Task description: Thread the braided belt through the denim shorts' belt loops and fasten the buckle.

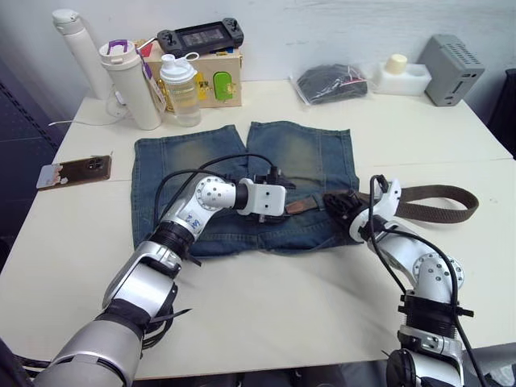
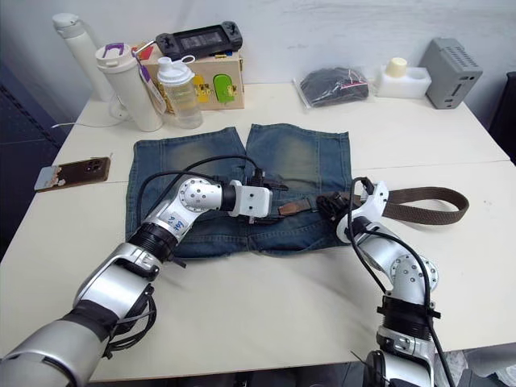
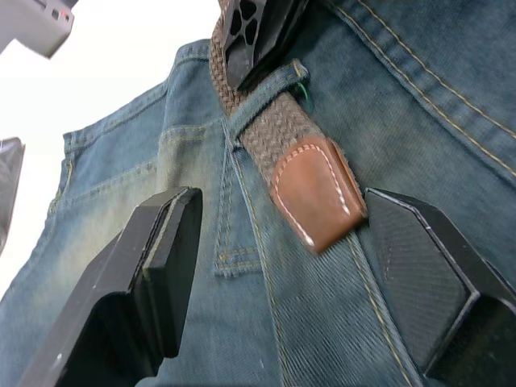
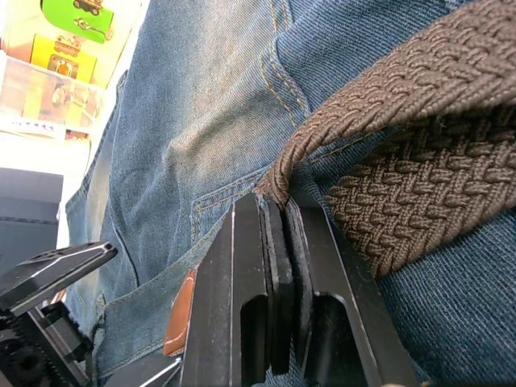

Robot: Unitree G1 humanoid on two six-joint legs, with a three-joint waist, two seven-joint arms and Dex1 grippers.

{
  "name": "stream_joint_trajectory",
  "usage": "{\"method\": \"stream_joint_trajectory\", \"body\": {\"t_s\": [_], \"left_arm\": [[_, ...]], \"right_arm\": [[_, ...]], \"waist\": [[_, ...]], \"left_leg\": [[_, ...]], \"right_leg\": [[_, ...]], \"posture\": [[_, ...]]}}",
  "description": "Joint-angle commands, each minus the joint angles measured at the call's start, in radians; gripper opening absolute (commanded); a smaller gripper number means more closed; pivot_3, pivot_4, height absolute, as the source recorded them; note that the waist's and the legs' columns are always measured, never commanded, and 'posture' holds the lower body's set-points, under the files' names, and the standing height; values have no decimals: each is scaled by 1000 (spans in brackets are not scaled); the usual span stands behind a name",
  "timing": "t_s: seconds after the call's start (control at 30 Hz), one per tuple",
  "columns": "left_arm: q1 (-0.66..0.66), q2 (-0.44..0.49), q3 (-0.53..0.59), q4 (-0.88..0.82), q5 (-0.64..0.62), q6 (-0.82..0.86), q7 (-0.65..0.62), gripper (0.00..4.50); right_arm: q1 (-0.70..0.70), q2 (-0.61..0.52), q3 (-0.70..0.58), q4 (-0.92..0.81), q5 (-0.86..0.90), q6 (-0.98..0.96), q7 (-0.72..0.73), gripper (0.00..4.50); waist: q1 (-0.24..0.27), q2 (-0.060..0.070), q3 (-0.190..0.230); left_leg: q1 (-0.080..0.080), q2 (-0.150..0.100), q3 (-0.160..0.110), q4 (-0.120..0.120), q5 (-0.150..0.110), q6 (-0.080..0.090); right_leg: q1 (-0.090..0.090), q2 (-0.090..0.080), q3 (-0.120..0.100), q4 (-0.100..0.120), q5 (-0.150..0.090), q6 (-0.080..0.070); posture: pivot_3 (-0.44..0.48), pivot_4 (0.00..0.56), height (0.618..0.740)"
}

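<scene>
While the braided belt (image 1: 431, 201) loops out over the white table (image 1: 266, 298) toward its right edge, its leather-tipped end (image 3: 316, 197) has passed under one of the belt loops (image 3: 266, 90) and lies flat on the waistband of the denim shorts (image 1: 201, 161). These shorts are spread near the middle of the table, waistband toward the near edge and legs toward the far edge. Pressed together on a fold of the woven strap, the right gripper (image 4: 278, 242) pinches the belt at the right end of the waistband. Over the waistband's middle, the left gripper (image 3: 278, 266) is spread wide, one finger on each side of the leather tip without touching it. Along the far edge stand a white tumbler (image 1: 131, 85), a clear bottle (image 1: 181, 89) and a wooden box (image 1: 214, 79), with a bagged dark bundle (image 1: 329, 83) and a grey device (image 1: 450, 69) toward the far right corner. A phone (image 1: 74, 171) lies near the left edge.
</scene>
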Motion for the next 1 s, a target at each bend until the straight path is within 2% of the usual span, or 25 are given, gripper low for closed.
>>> {"method": "stream_joint_trajectory", "body": {"t_s": [0.03,0.13,0.23,0.33,0.37,0.73,0.8,0.83,0.97,1.0], "left_arm": [[-23,-5,3,35,24,-40,32,3522],[-33,-9,0,60,50,-62,61,2732],[-40,-15,2,78,62,-72,75,1325],[-41,-21,4,80,65,-78,87,190],[-41,-21,2,77,68,-83,91,87],[-45,-28,-5,12,63,-88,65,87],[-55,-32,0,11,59,-77,63,0],[-59,-33,3,11,58,-72,63,0],[-62,-28,9,7,58,-69,56,0],[-61,-27,9,6,57,-69,55,0]], "right_arm": [[25,23,10,0,13,14,-19,0],[24,30,8,-5,14,9,-25,0],[21,31,7,-8,13,8,-29,0],[19,31,6,-13,13,8,-33,0],[20,31,6,-16,14,8,-33,0],[29,32,-33,-67,84,-15,-111,0],[40,26,-53,-97,113,-30,-131,752],[45,21,-57,-110,126,-35,-136,992],[66,-13,-80,-182,231,-46,-170,2852],[78,-35,-86,-210,261,-38,-170,3029]], "waist": [[1,0,0],[1,0,0],[0,0,0],[0,0,0],[0,0,0],[2,0,0],[2,0,0],[4,0,0],[5,0,0],[5,0,0]], "left_leg": [[0,0,0,0,0,0],[0,0,0,0,0,0],[0,0,0,0,0,0],[0,0,0,0,0,0],[0,0,0,0,0,0],[-1,0,0,0,0,0],[-1,-1,0,0,0,0],[-1,-1,0,0,0,0],[-1,-2,-1,0,0,1],[-2,-2,-1,0,1,1]], "right_leg": [[0,0,0,0,0,0],[0,0,0,0,0,0],[0,0,0,0,0,0],[0,0,0,0,0,0],[0,0,0,0,0,0],[-1,0,0,0,0,0],[-1,0,0,0,0,0],[-1,0,0,0,0,0],[-1,-1,0,0,0,1],[-1,-1,0,0,0,1]], "posture": [[0,150,682],[0,150,682],[0,150,682],[0,150,682],[0,150,682],[0,150,682],[0,150,682],[0,150,682],[0,150,682],[0,150,682]]}}
